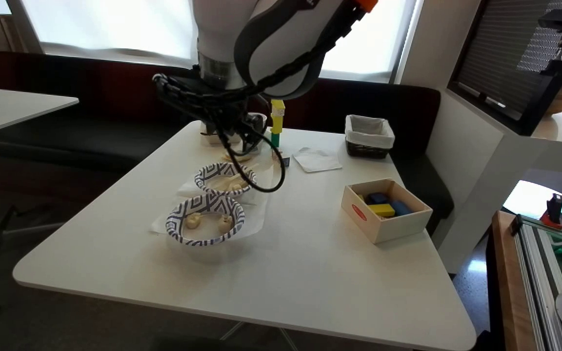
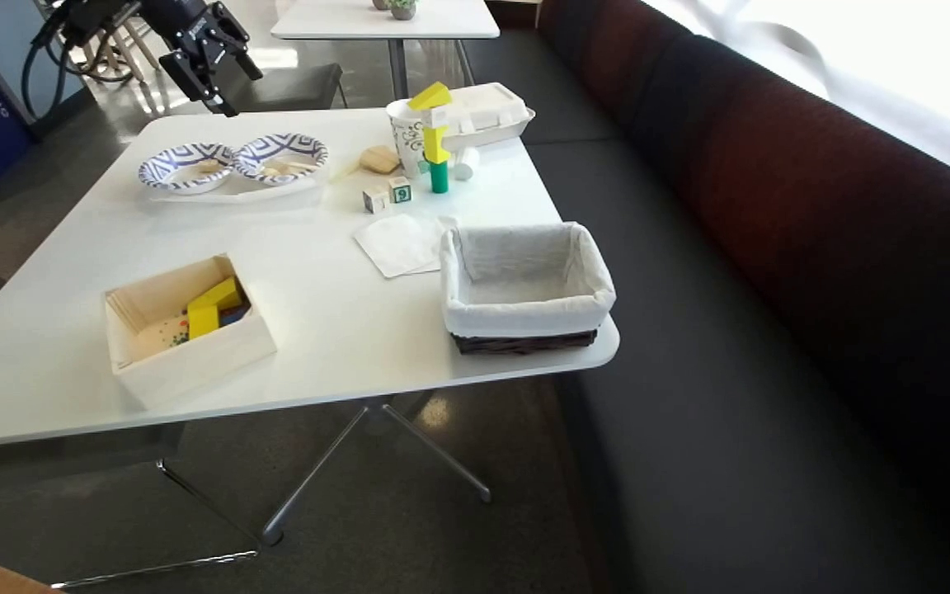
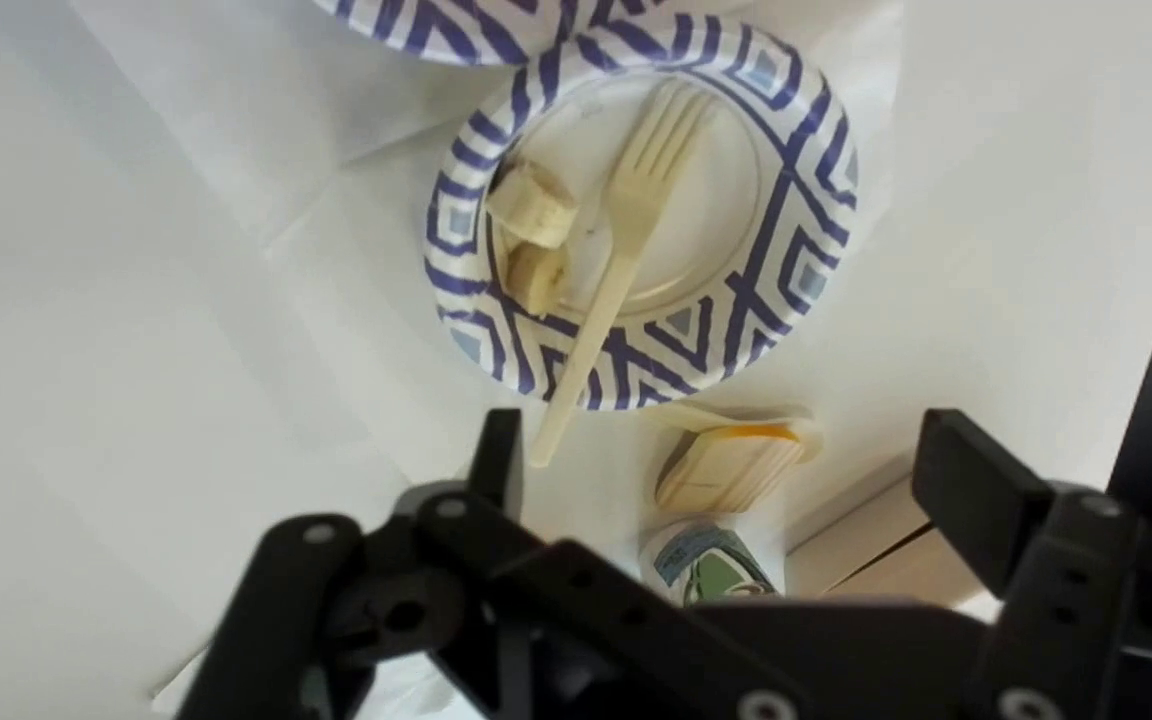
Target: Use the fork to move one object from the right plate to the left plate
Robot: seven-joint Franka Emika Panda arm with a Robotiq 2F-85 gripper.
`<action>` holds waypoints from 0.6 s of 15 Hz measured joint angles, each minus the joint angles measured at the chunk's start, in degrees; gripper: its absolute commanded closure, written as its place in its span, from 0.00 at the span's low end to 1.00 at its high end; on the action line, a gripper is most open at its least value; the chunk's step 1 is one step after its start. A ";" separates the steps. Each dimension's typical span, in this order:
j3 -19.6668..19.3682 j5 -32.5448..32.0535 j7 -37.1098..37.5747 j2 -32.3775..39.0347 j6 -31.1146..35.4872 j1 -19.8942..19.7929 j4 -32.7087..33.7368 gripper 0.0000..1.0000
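Pressing the overhanging handle of the fork (image 3: pixel 614 275) on the plate (image 3: pixel 816 220) near the far edge of the tabletop (image 2: pixel 310 264) in an exterior view could tip both; the gripper (image 3: pixel 726 450) is empty, jaws apart.

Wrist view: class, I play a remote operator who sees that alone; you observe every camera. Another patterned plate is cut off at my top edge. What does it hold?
Observer: Seen in an exterior view, that plate holds two pale pieces.
Operator: Is there a container outside my picture?
Observer: Yes, both exterior views show a wooden box with yellow blocks in it.
Operator: I can't judge height. Am I touching the plate under the fork?
Observer: No, in an exterior view a gap shows between the end effector and it.
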 measured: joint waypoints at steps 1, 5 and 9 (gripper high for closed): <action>0.07 0.28 1.70 1.69 -0.97 0.49 1.61 0.00; 0.30 2.64 5.57 7.30 -3.44 0.08 7.39 0.00; 0.03 4.38 6.97 10.77 -4.96 -1.05 11.20 0.00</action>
